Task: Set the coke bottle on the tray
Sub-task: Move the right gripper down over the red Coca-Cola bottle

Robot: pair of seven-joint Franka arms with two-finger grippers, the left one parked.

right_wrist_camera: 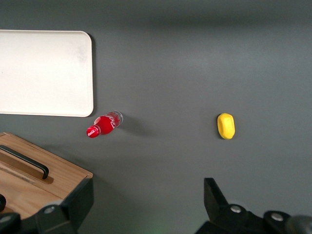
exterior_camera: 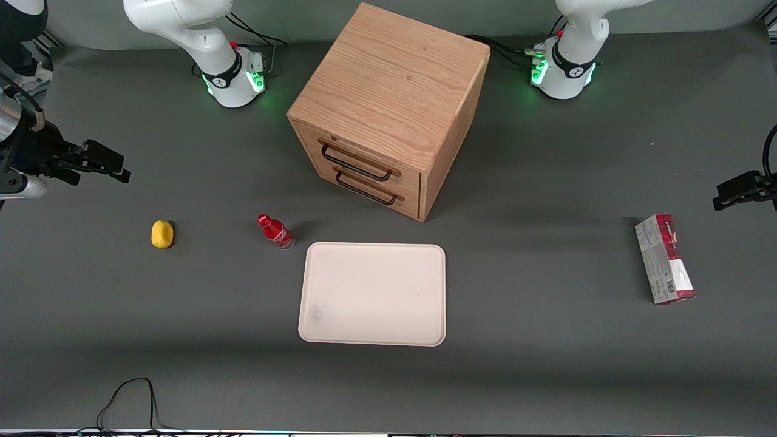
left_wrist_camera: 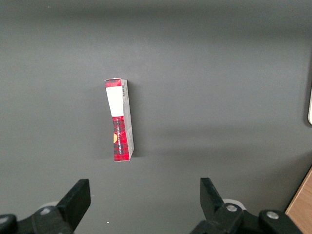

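Note:
The coke bottle (exterior_camera: 275,232) is small and red with a red cap and white lettering. It lies on the grey table just off the tray's corner, on the side toward the working arm, not touching the tray. The tray (exterior_camera: 373,294) is flat, cream-white and bare, lying in front of the drawer cabinet. My gripper (exterior_camera: 118,167) hangs open and empty well above the table at the working arm's end, apart from the bottle. The right wrist view looks down on the bottle (right_wrist_camera: 103,125), the tray (right_wrist_camera: 44,73) and the gripper (right_wrist_camera: 147,190).
A yellow lemon-like object (exterior_camera: 162,234) (right_wrist_camera: 225,126) lies beside the bottle, toward the working arm's end. The wooden drawer cabinet (exterior_camera: 388,109) stands mid-table with both drawers shut. A red-and-grey carton (exterior_camera: 665,259) lies toward the parked arm's end. A black cable (exterior_camera: 127,394) loops at the table's near edge.

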